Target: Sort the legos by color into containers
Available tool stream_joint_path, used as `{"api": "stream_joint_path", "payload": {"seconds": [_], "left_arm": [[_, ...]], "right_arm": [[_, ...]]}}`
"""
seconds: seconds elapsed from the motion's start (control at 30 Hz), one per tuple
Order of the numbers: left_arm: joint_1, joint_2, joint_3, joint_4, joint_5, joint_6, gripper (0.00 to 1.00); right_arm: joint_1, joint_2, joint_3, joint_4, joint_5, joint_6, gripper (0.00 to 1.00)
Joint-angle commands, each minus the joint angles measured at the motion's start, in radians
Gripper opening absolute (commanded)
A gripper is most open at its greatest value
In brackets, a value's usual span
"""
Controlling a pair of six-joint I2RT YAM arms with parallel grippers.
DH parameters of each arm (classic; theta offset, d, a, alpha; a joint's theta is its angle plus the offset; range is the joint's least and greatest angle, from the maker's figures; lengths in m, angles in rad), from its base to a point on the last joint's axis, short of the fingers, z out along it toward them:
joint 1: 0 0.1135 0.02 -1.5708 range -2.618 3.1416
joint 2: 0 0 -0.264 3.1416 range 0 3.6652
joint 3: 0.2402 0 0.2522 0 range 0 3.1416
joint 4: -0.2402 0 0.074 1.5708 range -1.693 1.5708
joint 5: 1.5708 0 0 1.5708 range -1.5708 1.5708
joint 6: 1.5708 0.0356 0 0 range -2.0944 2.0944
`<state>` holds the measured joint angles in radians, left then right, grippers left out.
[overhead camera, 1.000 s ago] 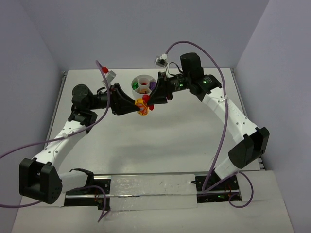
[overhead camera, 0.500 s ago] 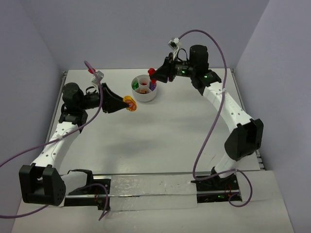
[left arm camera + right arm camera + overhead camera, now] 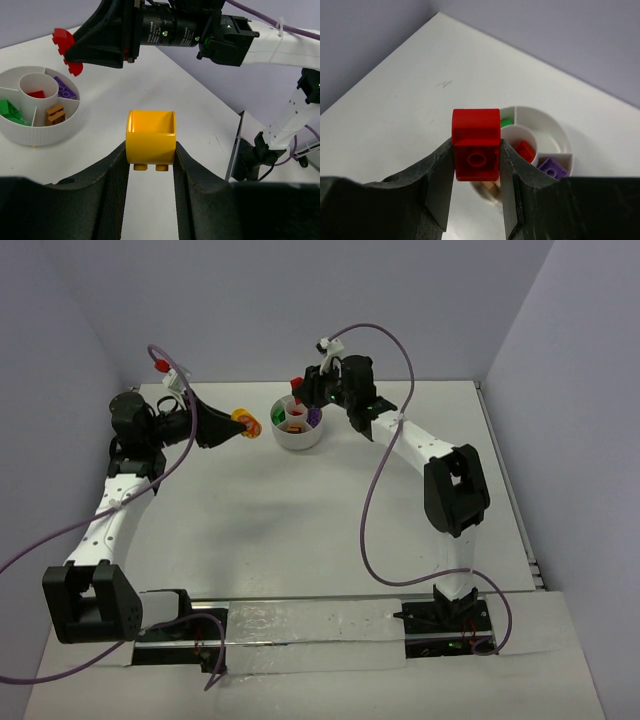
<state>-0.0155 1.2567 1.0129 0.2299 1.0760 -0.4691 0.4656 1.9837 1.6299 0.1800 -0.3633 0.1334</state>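
My left gripper point(image 3: 242, 422) is shut on a yellow lego point(image 3: 150, 137) and holds it in the air just left of the white bowl point(image 3: 298, 438). My right gripper point(image 3: 297, 390) is shut on a red lego point(image 3: 476, 145) and holds it above the bowl's far left rim; the red lego also shows in the left wrist view point(image 3: 65, 44). The bowl point(image 3: 35, 137) holds a red lego point(image 3: 36, 93) in the centre well, with purple point(image 3: 64, 89), green point(image 3: 10, 110) and orange-brown point(image 3: 55, 114) legos in separate wedges.
The white table point(image 3: 330, 510) lies between grey walls on the left, back and right. The right arm point(image 3: 420, 440) stretches from the right side toward the bowl. Purple cables loop above both arms.
The two grippers met at one yellow-and-red piece in front of the bowl a second ago. They have pulled apart: the left moved back left with the yellow lego, the right moved back and down over the bowl with the red.
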Motion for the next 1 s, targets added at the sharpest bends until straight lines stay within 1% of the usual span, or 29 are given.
{"api": "stream_joint_path", "payload": {"seconds": [0.0,0.23,0.5,0.73,0.97], "left_arm": [[0.009,0.018,0.053,-0.004,-0.028,0.038,0.0],[0.011,0.054,0.071,-0.016,-0.032,0.067,0.0],[0.012,0.087,0.085,-0.018,-0.027,0.082,0.0],[0.012,0.105,0.09,-0.021,-0.021,0.093,0.0],[0.012,0.115,0.093,-0.014,-0.019,0.09,0.0]], "right_arm": [[-0.004,0.047,0.019,0.227,0.102,-0.039,0.0],[-0.003,0.131,0.063,0.263,0.092,-0.026,0.0],[-0.004,0.168,0.071,0.271,0.064,-0.02,0.01],[-0.002,0.186,0.068,0.274,0.063,-0.025,0.12],[0.001,0.203,0.084,0.263,0.052,-0.024,0.16]]}}
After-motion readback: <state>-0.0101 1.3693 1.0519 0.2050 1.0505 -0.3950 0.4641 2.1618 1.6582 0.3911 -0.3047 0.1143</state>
